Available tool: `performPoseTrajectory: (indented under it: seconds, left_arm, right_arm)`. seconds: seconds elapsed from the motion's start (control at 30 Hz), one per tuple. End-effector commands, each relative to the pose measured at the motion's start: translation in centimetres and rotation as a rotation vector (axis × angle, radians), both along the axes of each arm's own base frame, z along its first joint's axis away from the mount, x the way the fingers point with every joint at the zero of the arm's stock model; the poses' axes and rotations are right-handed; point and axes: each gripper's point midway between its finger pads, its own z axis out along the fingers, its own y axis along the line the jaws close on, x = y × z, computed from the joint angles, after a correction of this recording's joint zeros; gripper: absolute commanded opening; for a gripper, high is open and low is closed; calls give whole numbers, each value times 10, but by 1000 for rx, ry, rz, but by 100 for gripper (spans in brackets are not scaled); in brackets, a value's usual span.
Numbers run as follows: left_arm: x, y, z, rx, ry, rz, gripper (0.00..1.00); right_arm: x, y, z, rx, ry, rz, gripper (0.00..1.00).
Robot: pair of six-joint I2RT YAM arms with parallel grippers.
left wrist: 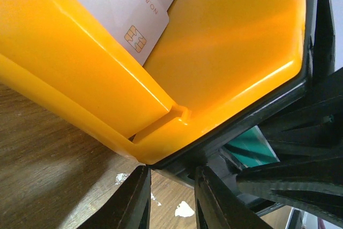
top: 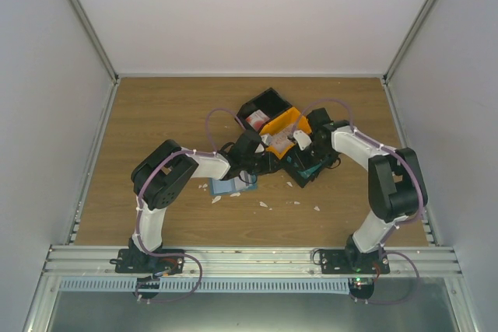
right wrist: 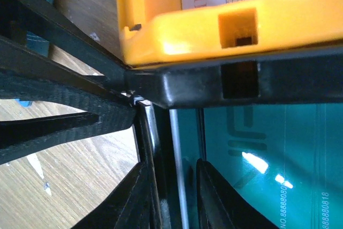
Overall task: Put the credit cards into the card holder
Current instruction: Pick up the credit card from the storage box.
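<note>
Top: black organizer (top: 268, 103) with orange tray (top: 282, 124) sitting mid-counter (top: 156, 114), bare wood lying open all round. The card holder (top: 226, 186) is lying just near-left of it, beside white scraps (top: 264, 204).

Left wrist: left hand (left wrist: 171, 171) hanging at the black rim corner, fingers apart, grip unclear. White credit cards (left wrist: 123, 4) resting in the tray, reading "NO 8888…".

Right wrist: right hand (right wrist: 171, 165) straddling a thin edge (right wrist: 177, 186), grip unclear. Teal sheet (right wrist: 268, 159) showing "88888808818".

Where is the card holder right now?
In the top view, the card holder lies on the table just left of centre. It is nearer the arm bases than the orange tray, with white scraps to its right.
</note>
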Motion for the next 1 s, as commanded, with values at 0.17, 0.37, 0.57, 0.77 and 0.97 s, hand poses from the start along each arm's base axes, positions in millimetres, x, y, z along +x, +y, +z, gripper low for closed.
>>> performPoseTrajectory:
  seconds: [0.17, 0.37, 0.57, 0.77, 0.97]
  left_arm:
    - [8, -8, 28, -41, -90, -8, 28]
    - [5, -5, 47, -80, -127, -8, 35]
    - [-1, -2, 71, -133, -166, -12, 46]
    - [-12, 0, 102, -199, -207, -42, 60]
    - [-22, -7, 142, -272, -262, -126, 73]
  right_arm:
    - [10, 2, 14, -1, -41, -14, 5]
    - [17, -14, 29, -62, -113, -110, 0]
    - [22, -17, 62, -8, -216, -193, 0]
    - [19, -10, 103, 140, -322, -262, 1]
    - [15, 1, 152, 401, -374, -315, 1]
